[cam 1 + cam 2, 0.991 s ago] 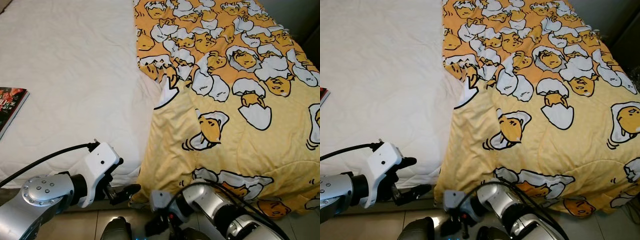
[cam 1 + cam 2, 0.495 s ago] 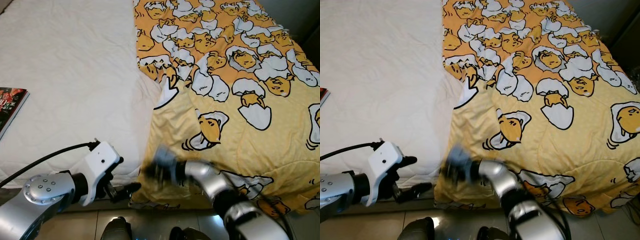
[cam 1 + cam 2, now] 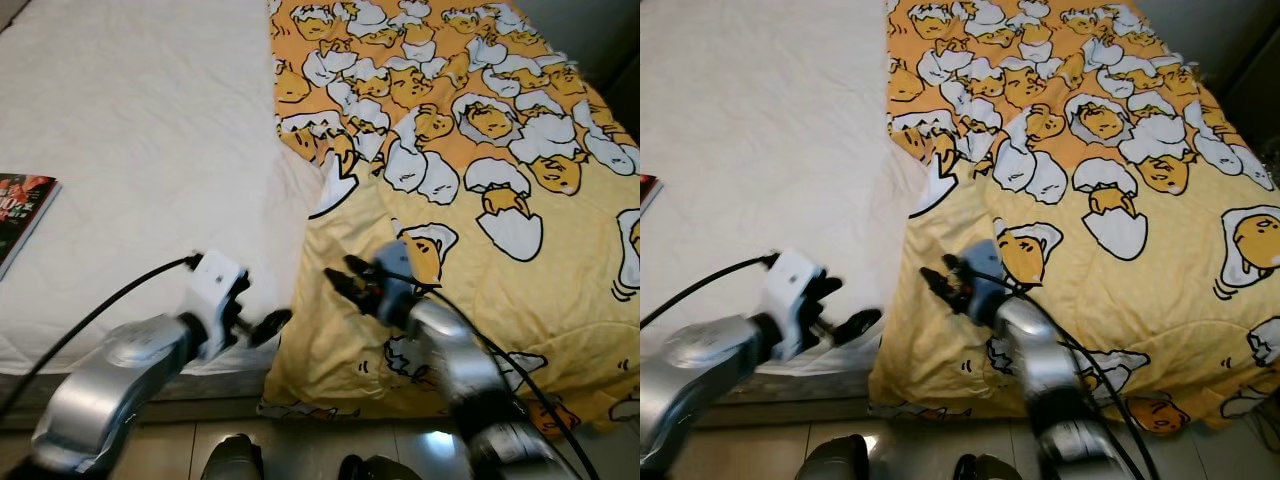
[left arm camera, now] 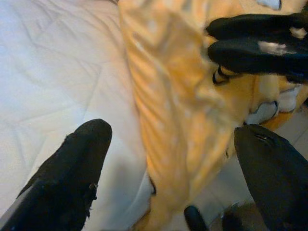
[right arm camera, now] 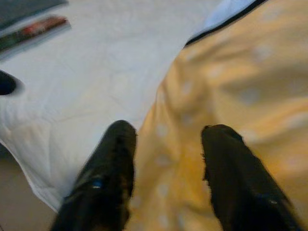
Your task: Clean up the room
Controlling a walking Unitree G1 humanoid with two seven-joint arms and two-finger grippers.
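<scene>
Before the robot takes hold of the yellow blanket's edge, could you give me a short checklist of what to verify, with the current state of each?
1. Right gripper over the yellow blanket near its left edge: ok.
2. Right gripper's fingers open, with blanket showing between them: ok.
3. Left gripper at the bed's near edge beside the blanket's hanging corner, fingers open: ok.
4. Either gripper already pinching cloth: not ok, neither is closed on anything.
5. Blanket spread over the white sheet: not ok, it covers the right part of the bed.
6. Magazine lying on the sheet, apart from both grippers: ok.
</scene>
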